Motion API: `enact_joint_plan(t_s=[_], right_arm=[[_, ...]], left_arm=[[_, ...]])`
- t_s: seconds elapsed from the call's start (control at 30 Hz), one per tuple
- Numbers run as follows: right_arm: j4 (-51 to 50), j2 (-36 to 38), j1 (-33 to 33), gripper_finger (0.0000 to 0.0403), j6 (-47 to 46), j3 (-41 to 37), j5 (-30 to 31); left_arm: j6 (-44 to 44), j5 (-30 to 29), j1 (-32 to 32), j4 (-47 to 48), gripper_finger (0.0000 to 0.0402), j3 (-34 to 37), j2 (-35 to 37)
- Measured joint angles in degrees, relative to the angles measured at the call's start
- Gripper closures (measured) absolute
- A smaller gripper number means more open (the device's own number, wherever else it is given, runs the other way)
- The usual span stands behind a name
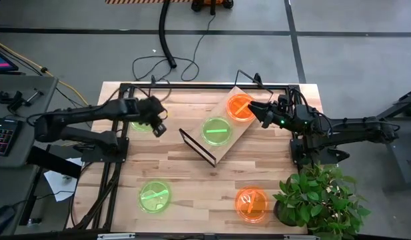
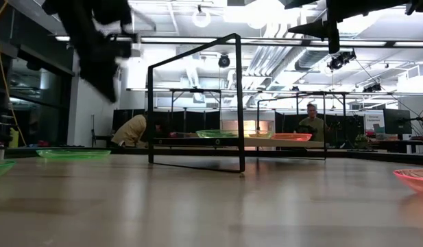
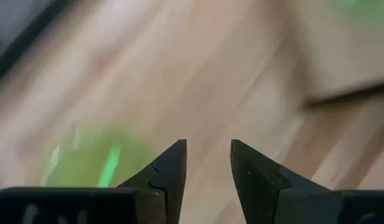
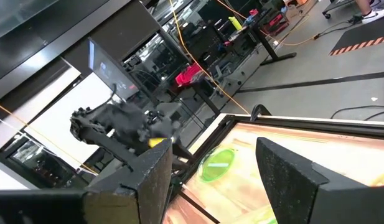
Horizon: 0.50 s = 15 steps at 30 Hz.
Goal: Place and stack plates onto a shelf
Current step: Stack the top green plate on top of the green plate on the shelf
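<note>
Two plates on shelf [image 1: 225,137]; green plate [image 1: 142,123] just beside left end effector [image 1: 158,127], fingers apart, empty. Right end effector [image 1: 253,111] apart over orange plate [image 1: 240,107].

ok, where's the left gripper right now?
High view: the left gripper is over the table's far-left part, open, beside a green plate and left of the shelf.

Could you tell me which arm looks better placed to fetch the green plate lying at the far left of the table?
Probably the left. Its end effector, open, hovers right beside that green plate, which shows under its fingers at the wrist. The right end effector is open over the orange plate on the shelf.
</note>
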State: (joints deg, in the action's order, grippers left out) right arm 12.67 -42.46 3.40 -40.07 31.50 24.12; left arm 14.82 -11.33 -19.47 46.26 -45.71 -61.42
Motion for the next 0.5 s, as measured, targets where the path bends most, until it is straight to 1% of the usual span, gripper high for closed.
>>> enact_joint_plan(t_s=[0.07, 0.13, 0.33, 0.4, 0.5], right_arm=[[0.02, 0.0, 0.0, 0.0187, 0.02, 0.01, -0.02], [0.02, 0.0, 0.0, 0.0187, 0.01, 0.01, 0.0], [0.02, 0.0, 0.0, 0.0187, 0.02, 0.0, 0.0], [0.02, 0.0, 0.0, 0.0187, 0.02, 0.01, 0.0], [0.02, 0.0, 0.0, 0.0187, 0.02, 0.01, 0.0]], left_arm=[[2.65, -0.23, 0.01, 4.08, 0.0287, 1.02, -2.01], [3.96, -1.03, 0.01, 5.03, 0.0287, 2.23, -4.42], [4.08, -6.78, 0.01, 3.62, 0.0287, 3.69, -12.26], [5.05, -7.45, -0.02, 3.13, 0.0287, 3.77, -14.68], [9.01, -7.33, 0.01, 3.11, 0.0287, 3.77, -17.81]])
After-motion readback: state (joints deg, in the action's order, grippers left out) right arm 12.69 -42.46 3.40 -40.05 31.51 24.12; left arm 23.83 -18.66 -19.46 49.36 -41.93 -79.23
